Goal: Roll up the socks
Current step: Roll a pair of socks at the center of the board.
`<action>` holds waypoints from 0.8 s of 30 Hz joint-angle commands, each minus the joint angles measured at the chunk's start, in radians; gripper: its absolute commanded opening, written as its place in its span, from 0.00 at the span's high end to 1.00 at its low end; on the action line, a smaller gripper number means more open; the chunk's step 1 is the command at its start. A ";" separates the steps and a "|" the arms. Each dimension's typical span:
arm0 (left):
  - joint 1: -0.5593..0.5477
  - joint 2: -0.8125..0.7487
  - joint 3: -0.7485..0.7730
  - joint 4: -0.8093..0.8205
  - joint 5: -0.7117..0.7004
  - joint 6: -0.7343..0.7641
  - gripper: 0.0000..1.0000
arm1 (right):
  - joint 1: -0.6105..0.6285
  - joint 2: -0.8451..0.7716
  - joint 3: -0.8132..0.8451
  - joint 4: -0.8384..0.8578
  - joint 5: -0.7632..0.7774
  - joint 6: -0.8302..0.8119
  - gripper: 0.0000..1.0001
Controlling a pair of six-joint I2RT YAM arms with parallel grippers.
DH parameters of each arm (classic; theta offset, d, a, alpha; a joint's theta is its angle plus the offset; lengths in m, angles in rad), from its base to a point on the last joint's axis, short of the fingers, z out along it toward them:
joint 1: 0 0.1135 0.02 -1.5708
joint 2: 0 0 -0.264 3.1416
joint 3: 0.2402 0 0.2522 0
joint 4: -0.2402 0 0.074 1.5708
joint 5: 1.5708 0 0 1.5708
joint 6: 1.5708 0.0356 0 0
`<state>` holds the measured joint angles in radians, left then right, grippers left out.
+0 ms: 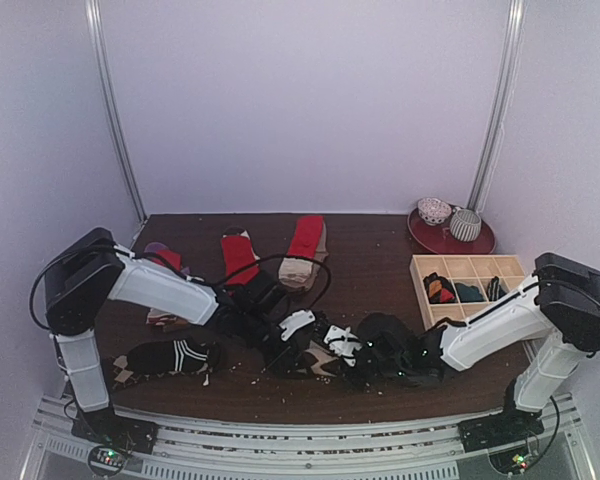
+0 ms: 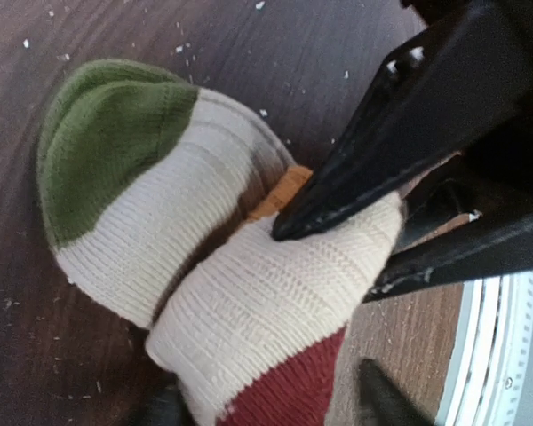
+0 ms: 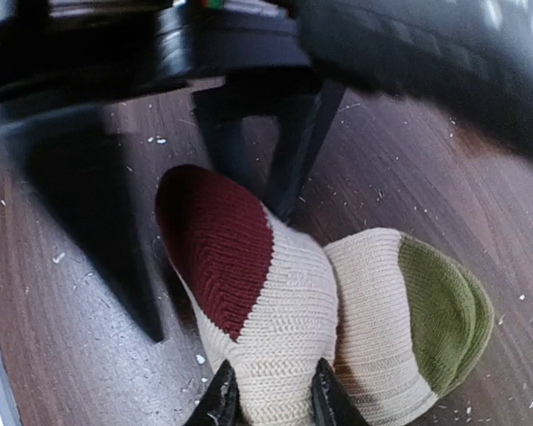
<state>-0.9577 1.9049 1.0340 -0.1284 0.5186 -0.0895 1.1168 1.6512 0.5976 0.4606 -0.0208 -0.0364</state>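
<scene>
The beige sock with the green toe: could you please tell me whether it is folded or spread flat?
Folded: the beige sock is doubled over, its red patch lying apart from its green toe.

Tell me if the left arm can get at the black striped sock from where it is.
Probably yes: the black striped sock lies uncovered just beside the left arm, near its base, with nothing between them.
</scene>
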 commanded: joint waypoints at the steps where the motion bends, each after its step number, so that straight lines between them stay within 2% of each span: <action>1: -0.007 -0.095 -0.060 0.104 -0.136 0.047 0.21 | -0.045 0.032 -0.112 0.022 -0.152 0.157 0.78; 3: -0.007 -0.189 -0.126 0.277 -0.148 0.077 0.13 | -0.076 0.036 -0.125 0.028 -0.239 0.185 0.78; 6: -0.007 -0.301 -0.267 0.523 -0.117 0.146 0.13 | -0.111 0.056 -0.110 -0.005 -0.352 0.188 0.78; 9: -0.014 -0.349 -0.388 0.729 -0.040 0.239 0.16 | -0.150 0.085 -0.078 -0.064 -0.454 0.166 0.78; 13: -0.027 -0.304 -0.444 0.786 0.041 0.277 0.30 | -0.177 0.117 -0.028 -0.154 -0.495 0.126 0.78; 18: -0.043 -0.251 -0.506 0.884 0.036 0.250 0.33 | -0.198 0.145 0.004 -0.182 -0.531 0.113 0.78; 24: -0.046 -0.211 -0.507 0.920 -0.026 0.274 0.27 | -0.201 0.179 0.019 -0.191 -0.561 0.104 0.78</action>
<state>-1.0008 1.6714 0.5179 0.6785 0.5194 0.1490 0.9108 1.7550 0.6487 0.4976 -0.5522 0.0776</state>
